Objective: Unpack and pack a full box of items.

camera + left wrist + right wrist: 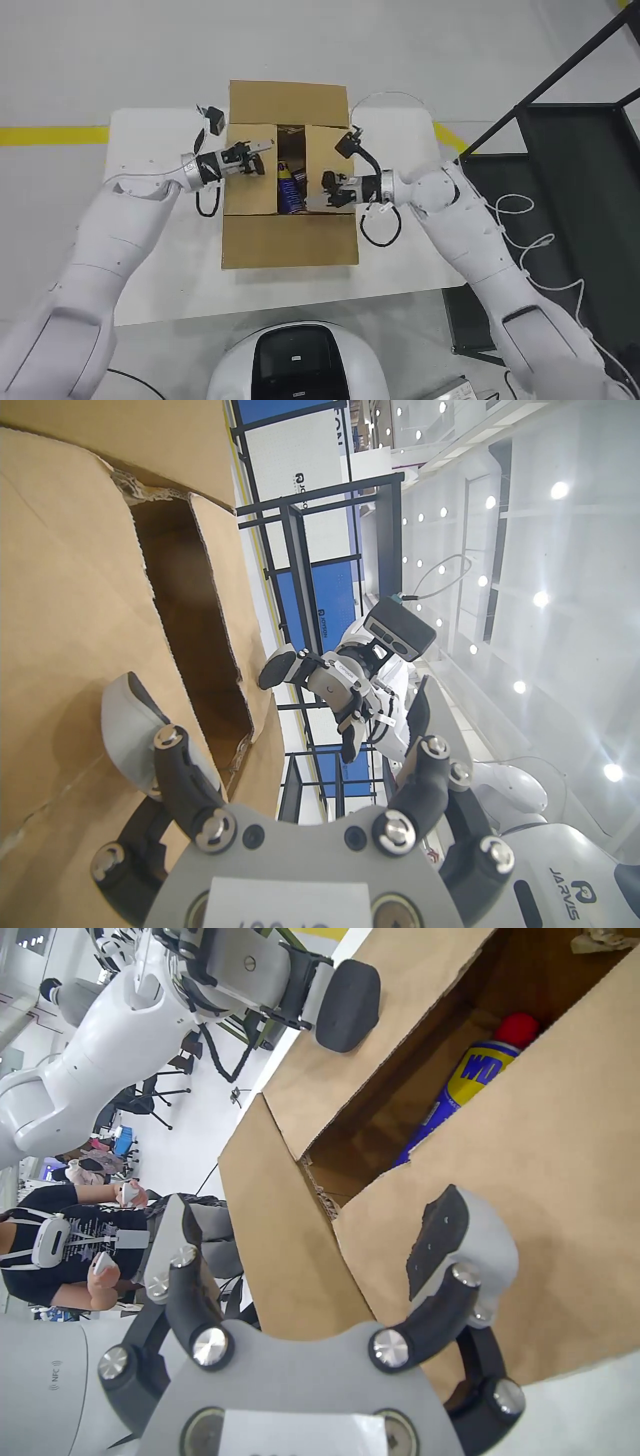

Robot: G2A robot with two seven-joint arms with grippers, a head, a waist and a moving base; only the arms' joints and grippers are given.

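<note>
Centred on the white table (400,130), a brown cardboard box (290,240), flaps half shut (blue-and-yellow spray can (470,1073), red-capped, lying inside). At its left flap, left gripper (259,158), spread wide, empty, one finger against cardboard; at the right flap, right gripper (328,190), likewise.

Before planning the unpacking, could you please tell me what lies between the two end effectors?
The top view shows the open gap of the cardboard box between them, with a blue-and-yellow spray can lying inside.
</note>
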